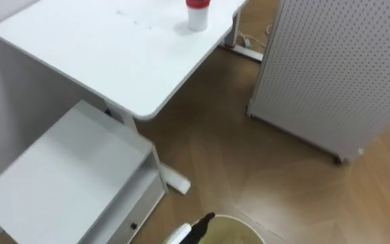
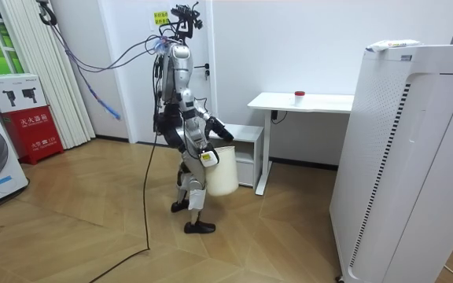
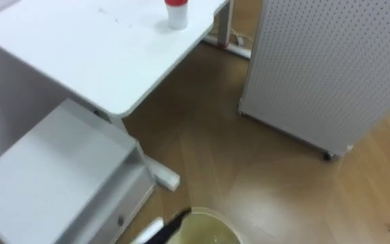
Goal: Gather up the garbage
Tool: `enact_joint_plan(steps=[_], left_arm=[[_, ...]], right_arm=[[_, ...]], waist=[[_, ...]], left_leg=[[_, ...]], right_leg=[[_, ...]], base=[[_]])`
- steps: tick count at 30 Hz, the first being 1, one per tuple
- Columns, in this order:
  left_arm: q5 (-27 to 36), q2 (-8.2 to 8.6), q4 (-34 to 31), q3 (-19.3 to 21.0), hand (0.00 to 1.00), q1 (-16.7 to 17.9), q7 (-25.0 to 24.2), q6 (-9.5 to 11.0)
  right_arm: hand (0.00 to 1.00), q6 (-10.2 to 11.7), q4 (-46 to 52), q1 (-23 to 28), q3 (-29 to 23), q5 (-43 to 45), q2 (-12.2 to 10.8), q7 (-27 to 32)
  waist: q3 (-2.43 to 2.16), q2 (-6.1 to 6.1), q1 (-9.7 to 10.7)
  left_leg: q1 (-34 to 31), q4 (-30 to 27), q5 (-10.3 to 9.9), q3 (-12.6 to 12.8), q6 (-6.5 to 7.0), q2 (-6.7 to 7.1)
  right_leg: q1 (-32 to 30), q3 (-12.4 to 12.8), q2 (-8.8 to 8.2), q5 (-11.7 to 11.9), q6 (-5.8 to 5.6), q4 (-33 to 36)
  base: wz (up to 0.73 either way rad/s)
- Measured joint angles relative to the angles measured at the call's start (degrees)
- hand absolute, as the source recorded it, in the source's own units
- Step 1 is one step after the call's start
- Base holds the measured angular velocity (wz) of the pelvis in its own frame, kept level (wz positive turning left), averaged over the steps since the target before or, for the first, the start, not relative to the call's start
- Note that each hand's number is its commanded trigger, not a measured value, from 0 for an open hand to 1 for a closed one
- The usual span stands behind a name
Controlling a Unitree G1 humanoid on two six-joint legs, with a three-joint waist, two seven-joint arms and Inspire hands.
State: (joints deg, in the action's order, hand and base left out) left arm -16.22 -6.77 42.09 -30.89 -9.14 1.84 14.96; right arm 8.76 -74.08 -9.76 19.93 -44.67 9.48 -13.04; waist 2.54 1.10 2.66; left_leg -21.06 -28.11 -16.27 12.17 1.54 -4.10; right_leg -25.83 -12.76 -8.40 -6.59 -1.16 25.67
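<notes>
Wood floor (image 1: 249, 169), white worktop (image 1: 107, 61) ahead-left of me, low white cabinet (image 1: 73, 169) tucked beside its leg, tall perforated white unit (image 1: 337, 68) to the right. I read the garbage target as the red-topped container (image 1: 197, 13), standing upright near the worktop's right-hand edge. Robot stands well short of the worktop, carrying the pale bin (image 2: 222, 171) in front at hip height. Left hand (image 1: 202, 221) shows at the bin's left rim, and the right hand (image 2: 202, 152) sits against its near wall in the room view. The left is open and empty, the right grips the bin. Step in hand, my call: approach, nothing picked yet. Next move calls for closing in on the worktop's front, clear of cabinet and leg, then using the free left hand to reach the container while the other supports the bin. Risk: long reach, container could tip.
</notes>
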Motion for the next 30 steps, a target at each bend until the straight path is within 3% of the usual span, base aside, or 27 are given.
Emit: enact_joint_plan(steps=[3,9,16,20,22,30], left_arm=[[-0.3,-0.88,-4.25,1.33,0.0,1.03,0.65,0.43],[-1.98,-3.6,-13.96,4.49,0.0,3.14,4.33,0.58],[-3.23,-4.13,-20.02,10.03,0.0,5.8,8.3,0.87],[-4.62,-4.83,-21.89,14.01,0.0,8.99,11.26,1.01],[-3.97,-5.53,-22.63,15.53,0.0,9.71,13.2,1.37],[-3.34,-5.44,-29.95,19.8,0.0,11.31,16.81,3.02]], right_arm=[[1.0,0.0,0.73,1.68,-3.04,-0.1,0.21,-0.29],[1.0,0.07,1.73,3.13,-7.77,-0.12,0.81,0.48],[1.0,-0.06,6.4,9.16,-8.89,0.46,1.26,1.47],[1.0,-0.05,7.46,10.55,-9.38,3.31,1.49,1.73],[1.0,-0.05,7.44,11.39,-9.63,3.59,1.51,1.71],[1.0,-0.03,7.28,11.14,-11.16,9.26,1.6,0.72]], waist=[[-0.11,0.17,0.2],[-0.38,-0.01,1.55],[-1.71,-1.99,1.86],[-1.89,-2.06,-0.19],[-2.07,-1.99,0.07],[-2.15,-1.67,-0.1]], left_leg=[[2.79,1.87,0.03,0.28,0.01,0.14],[9.07,5.83,0.34,1.71,0.13,1.84],[16.28,8.77,0.27,3.74,0.05,1.4],[20.67,10.97,-0.7,8.15,-0.84,-0.24],[21.75,11.59,-0.76,8.94,-1.18,-0.78],[25.08,12.66,-0.32,11.41,-2.73,-2.57]], right_leg=[[2.41,-0.25,0.03,-0.06,-0.38,-1.15],[5.92,1.62,-0.54,-1.22,-1.69,-1.06],[12.14,1.51,0.51,-1.05,-1.92,-4.12],[13.82,-0.27,1.63,-0.03,-0.72,-4.51],[14.81,-1.8,1.92,0.34,-0.2,-5.25],[16.38,-1.76,4.49,0.8,1.04,-7.05]], base=[[-0.04],[-0.11],[-0.16],[-0.61],[-0.23],[-0.2]])
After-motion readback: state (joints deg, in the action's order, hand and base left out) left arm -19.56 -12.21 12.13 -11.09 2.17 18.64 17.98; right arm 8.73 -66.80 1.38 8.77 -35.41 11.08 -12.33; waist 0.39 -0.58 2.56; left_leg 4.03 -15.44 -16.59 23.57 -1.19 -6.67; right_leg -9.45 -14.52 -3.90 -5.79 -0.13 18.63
